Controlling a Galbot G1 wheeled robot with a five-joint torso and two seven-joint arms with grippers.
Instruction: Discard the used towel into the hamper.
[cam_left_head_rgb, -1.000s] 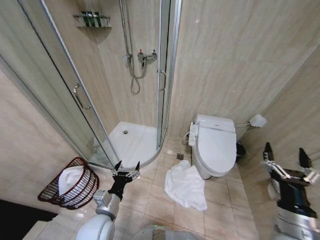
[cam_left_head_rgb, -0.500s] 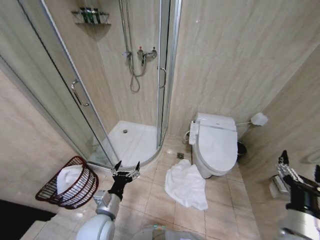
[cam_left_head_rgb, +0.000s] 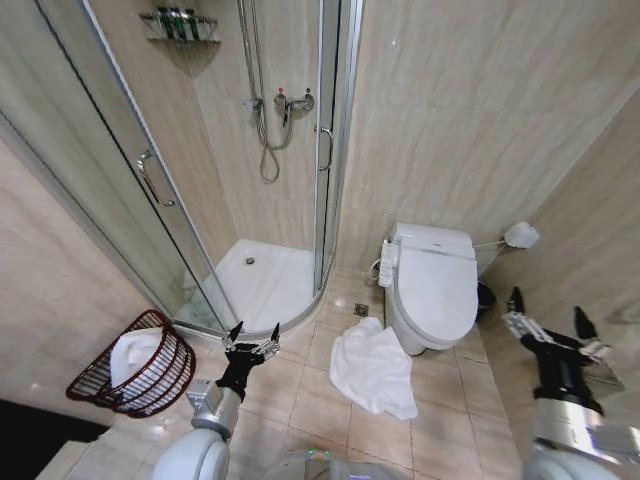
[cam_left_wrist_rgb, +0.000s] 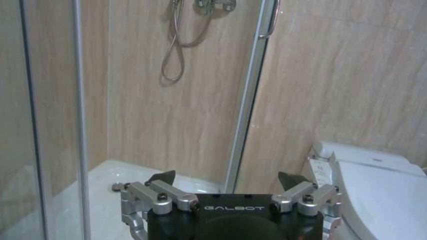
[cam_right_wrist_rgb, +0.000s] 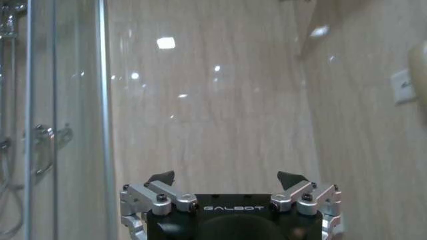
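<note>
A white towel (cam_left_head_rgb: 372, 366) lies crumpled on the tiled floor (cam_left_head_rgb: 440, 400), just in front of the toilet (cam_left_head_rgb: 432, 290) and touching its base on the robot's right side. The hamper (cam_left_head_rgb: 130, 365), a round reddish-brown wire basket, sits upright on the floor at the left, close to the glass shower door (cam_left_head_rgb: 120, 190), with another white cloth (cam_left_head_rgb: 132, 354) already inside it. The towel and the hamper are well apart, with the left arm between them. The left gripper (cam_left_head_rgb: 251, 336) is held low in front of the robot, above the tiles near the curved edge of the shower tray (cam_left_head_rgb: 260, 285), its fingers released and spread, holding nothing; in the left wrist view the left gripper (cam_left_wrist_rgb: 227, 176) points toward the shower corner with the toilet off to one side. The right gripper (cam_left_head_rgb: 548, 322) is raised at the right, near the side wall and beside the toilet, its fingers also released and empty; in the right wrist view the right gripper (cam_right_wrist_rgb: 227, 176) faces a plain beige wall (cam_right_wrist_rgb: 220, 100) beside the shower glass.
</note>
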